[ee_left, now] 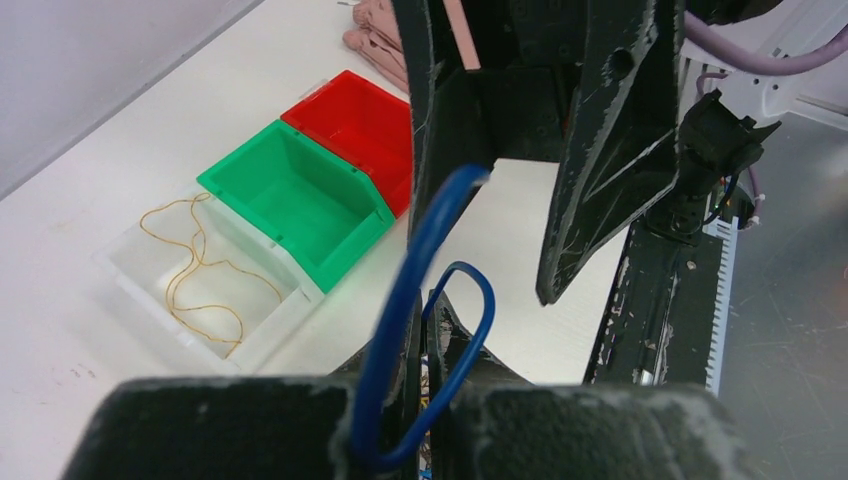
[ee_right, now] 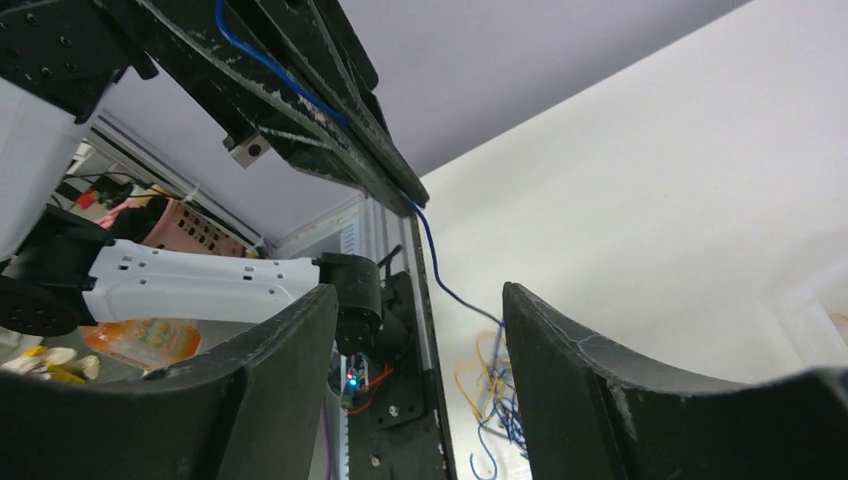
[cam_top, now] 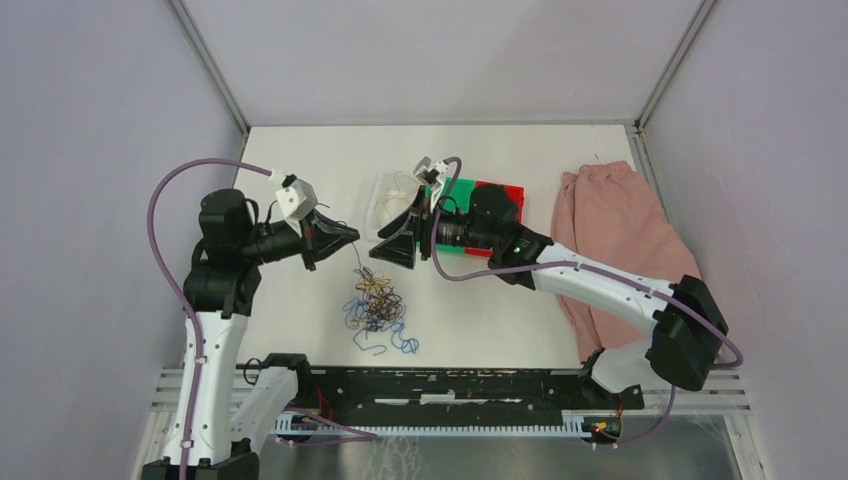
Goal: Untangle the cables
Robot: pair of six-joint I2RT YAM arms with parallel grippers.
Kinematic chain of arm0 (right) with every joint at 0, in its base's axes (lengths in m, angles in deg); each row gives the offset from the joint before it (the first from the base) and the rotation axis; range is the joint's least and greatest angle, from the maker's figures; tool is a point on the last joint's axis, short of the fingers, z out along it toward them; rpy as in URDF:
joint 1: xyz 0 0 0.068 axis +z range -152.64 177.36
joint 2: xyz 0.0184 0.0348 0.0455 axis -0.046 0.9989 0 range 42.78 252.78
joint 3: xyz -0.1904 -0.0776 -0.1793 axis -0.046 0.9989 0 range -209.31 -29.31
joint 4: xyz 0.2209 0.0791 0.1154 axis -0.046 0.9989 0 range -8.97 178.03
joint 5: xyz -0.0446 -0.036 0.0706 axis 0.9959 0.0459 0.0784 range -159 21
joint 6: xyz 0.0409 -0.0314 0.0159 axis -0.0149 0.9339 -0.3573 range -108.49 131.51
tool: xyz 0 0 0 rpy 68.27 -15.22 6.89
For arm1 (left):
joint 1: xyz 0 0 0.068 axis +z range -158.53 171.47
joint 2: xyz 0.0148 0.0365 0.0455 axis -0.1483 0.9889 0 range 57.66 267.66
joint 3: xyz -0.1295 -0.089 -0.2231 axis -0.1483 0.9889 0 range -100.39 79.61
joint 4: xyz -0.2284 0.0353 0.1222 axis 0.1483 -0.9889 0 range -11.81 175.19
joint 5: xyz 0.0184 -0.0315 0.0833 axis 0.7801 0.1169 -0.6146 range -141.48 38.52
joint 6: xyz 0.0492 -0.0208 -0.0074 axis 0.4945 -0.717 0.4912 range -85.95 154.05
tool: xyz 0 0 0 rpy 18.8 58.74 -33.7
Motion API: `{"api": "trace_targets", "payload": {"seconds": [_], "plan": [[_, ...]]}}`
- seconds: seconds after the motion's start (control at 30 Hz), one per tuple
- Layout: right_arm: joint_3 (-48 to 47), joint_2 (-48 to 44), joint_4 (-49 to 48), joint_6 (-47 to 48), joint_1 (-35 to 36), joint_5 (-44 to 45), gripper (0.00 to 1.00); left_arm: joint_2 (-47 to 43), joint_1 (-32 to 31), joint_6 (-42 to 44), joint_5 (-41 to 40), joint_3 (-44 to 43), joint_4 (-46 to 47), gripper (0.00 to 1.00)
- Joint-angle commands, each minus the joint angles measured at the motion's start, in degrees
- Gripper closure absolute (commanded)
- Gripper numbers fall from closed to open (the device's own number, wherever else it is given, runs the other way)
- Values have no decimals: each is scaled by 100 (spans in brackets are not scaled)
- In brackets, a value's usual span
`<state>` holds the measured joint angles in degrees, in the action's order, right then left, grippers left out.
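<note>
The cables (cam_top: pixel 375 300) lie in a tangled heap of blue, brown and yellow strands on the white table. My left gripper (cam_top: pixel 352 234) hovers above the heap, shut on one blue cable (ee_left: pixel 485 310). That strand loops out between its closed fingers and hangs down toward the pile (ee_right: pixel 430 250). My right gripper (cam_top: pixel 392 240) faces the left one from the right, open, with nothing between its fingers (ee_right: pixel 560 360). In the left wrist view the right gripper's fingers (ee_left: pixel 590 150) loom close above. One yellow cable (ee_left: pixel 190 270) lies alone in a clear tray (ee_left: pixel 280 320).
A green bin (ee_left: pixel 300 195) and a red bin (ee_left: pixel 365 120) stand next to the clear tray, behind the right gripper. A pink cloth (cam_top: pixel 610 230) lies at the right. The black rail (cam_top: pixel 450 385) runs along the near edge.
</note>
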<state>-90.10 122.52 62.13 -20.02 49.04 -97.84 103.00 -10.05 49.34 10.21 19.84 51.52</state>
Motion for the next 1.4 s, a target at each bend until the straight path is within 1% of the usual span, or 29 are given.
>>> {"api": "trace_targets", "payload": {"seconds": [0.0,0.17,0.33,0.4,0.47,0.53,0.57,0.63,0.77,0.9,0.93,1.0,1.1,1.23,1.37], "plan": [[-432,508,-1545,-741,62,-703,35,-12,-10,-344,159,-316,188,97],[-609,892,-1708,-993,218,-710,38,167,-14,-406,176,-722,231,97],[-808,1192,-1586,-1025,354,-644,39,346,-13,-729,201,-1068,596,97],[-848,1296,-1629,-1197,362,-638,40,417,-15,-1024,265,-1174,841,97],[-849,1451,-2096,-1570,370,-753,41,496,-15,-1633,433,-1179,1294,96],[-847,1607,-2429,-1919,363,-830,44,593,-37,-2205,498,-1189,1850,96],[-827,1646,-2509,-2010,370,-830,46,633,-56,-2345,422,-1236,2046,96],[-746,1694,-2538,-2112,376,-767,49,726,-51,-2264,335,-1446,2107,97],[-651,1712,-2049,-2010,370,-510,52,877,-54,-2119,239,-1843,2123,97],[-537,1772,-1720,-1909,369,-215,53,1019,-46,-2273,136,-2171,2362,97],[-536,1785,-1547,-1827,369,-140,53,1047,-50,-2271,92,-2264,2404,97],[-607,1805,-959,-1604,376,93,49,1108,-50,-2265,-21,-2471,2453,97],[-678,1767,-217,-1286,376,409,48,1232,-51,-2411,-100,-2788,2576,97],[-607,1672,117,-1028,362,741,47,1309,-50,-2664,-214,-3038,2968,97],[-550,1650,333,-849,363,865,47,1418,-55,-2698,-372,-3318,3143,97]]}}
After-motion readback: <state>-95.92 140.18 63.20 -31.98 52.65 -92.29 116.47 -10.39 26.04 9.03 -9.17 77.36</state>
